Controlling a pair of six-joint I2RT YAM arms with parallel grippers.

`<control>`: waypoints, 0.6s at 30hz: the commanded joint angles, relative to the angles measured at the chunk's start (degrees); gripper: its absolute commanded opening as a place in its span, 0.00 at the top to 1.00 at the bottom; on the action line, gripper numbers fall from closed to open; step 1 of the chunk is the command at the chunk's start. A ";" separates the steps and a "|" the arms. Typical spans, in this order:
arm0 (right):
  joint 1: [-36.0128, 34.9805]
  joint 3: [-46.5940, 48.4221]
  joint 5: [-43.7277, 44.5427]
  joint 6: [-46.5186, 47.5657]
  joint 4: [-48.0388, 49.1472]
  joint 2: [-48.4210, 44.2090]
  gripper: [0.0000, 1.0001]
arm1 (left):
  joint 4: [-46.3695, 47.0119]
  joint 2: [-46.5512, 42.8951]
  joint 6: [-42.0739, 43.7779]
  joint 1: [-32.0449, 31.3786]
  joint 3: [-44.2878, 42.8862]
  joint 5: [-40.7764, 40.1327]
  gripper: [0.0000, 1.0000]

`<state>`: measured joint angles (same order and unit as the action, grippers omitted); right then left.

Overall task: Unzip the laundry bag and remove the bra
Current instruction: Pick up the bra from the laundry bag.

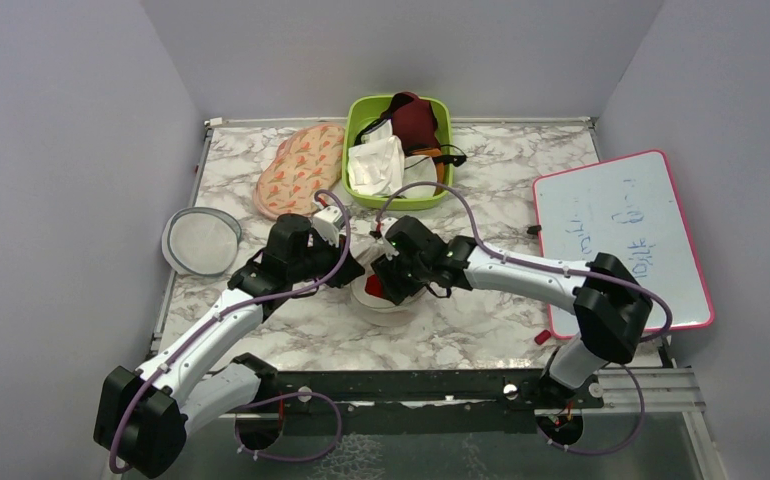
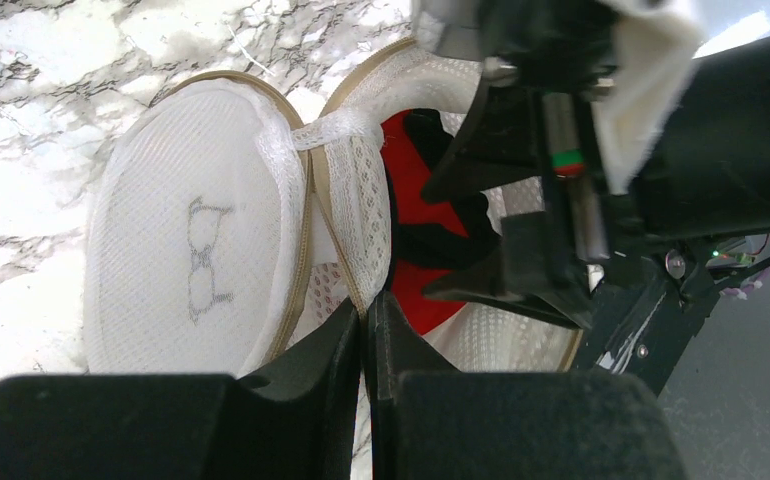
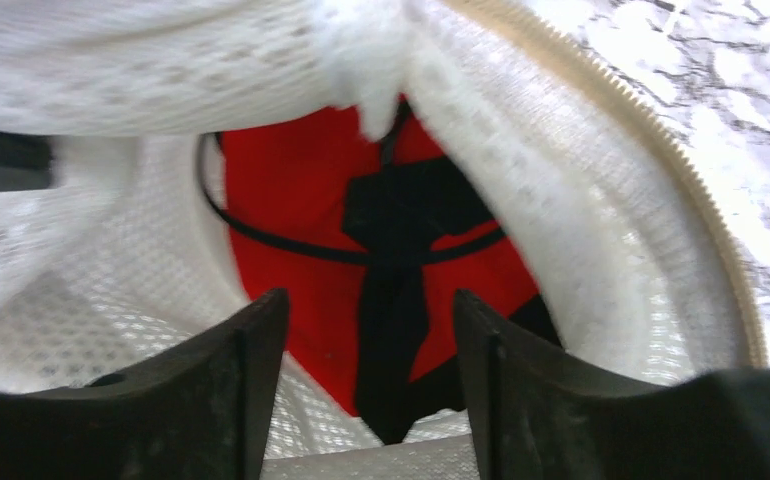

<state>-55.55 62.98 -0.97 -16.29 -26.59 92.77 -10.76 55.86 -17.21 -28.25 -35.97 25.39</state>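
Mouth of the laundry bag (image 2: 191, 260) faces right claw (image 3: 369, 310), spread over the bra (image 3: 291, 200); left claw (image 2: 366, 305) pinches its rim.

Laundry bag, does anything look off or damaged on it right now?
Nothing damaged or spilled. The laundry bag is unzipped, its marked face folded aside, left gripper shut on its rim; the bra lies inside, before the open right gripper.

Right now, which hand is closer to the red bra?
Right. The right hand is open over the bra in the laundry bag; the left hand pinches the bag's rim.
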 commanded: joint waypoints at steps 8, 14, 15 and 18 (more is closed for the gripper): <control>-0.44 -5.65 6.23 2.14 9.58 6.10 0.21 | 2.50 1.65 -0.37 -0.23 -0.33 3.71 1.00; -2.09 -6.73 13.25 0.20 11.75 12.10 0.24 | 2.46 1.64 -0.45 -0.25 -0.33 3.74 1.00; -2.37 -6.96 13.52 -0.13 11.86 12.24 0.28 | 2.48 1.63 -0.43 -0.26 -0.33 3.57 1.00; -2.53 -8.02 13.40 -0.89 13.31 11.02 0.49 | 2.67 2.20 -0.45 -0.23 -0.25 3.46 1.00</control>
<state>-57.58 58.08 8.43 -15.38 -15.27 101.01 -9.67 57.78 -17.43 -28.23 -35.97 27.38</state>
